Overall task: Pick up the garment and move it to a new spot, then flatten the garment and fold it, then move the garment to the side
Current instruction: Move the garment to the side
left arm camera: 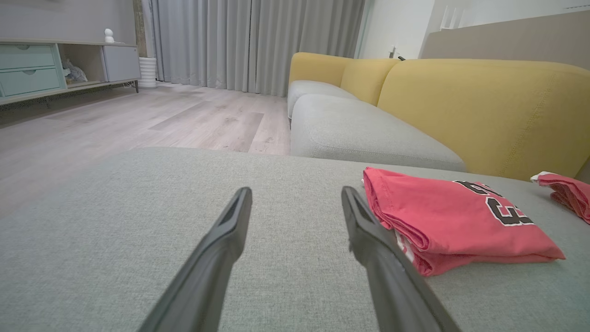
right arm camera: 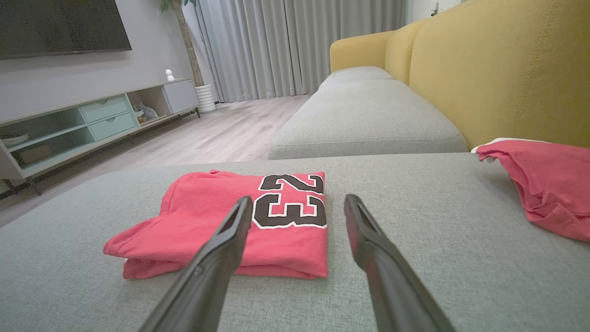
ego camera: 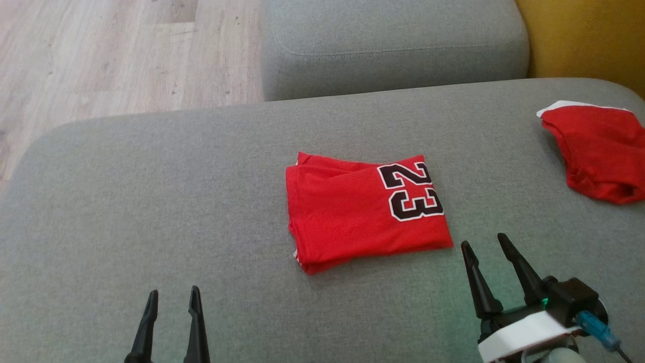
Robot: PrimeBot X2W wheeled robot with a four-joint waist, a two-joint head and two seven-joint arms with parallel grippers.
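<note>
Left gripper [ego camera: 174, 291], low over the grey sofa cushion [ego camera: 151, 201], has its fingers [left arm camera: 216, 258] spread wide, holding and touching nothing. Right gripper [ego camera: 482, 241] is spread just as wide and empty, its tips just beside the near right corner of the folded red garment [ego camera: 352, 217], seemingly clear of it. That garment lies mid-cushion, number 23 facing up. Another red cloth [ego camera: 599, 151] lies crumpled near the yellow backrest [right arm camera: 507, 69].

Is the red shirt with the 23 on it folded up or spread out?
Folded. The shirt is a small neat rectangle on the gray cushion, with stacked layers showing at its edge.
</note>
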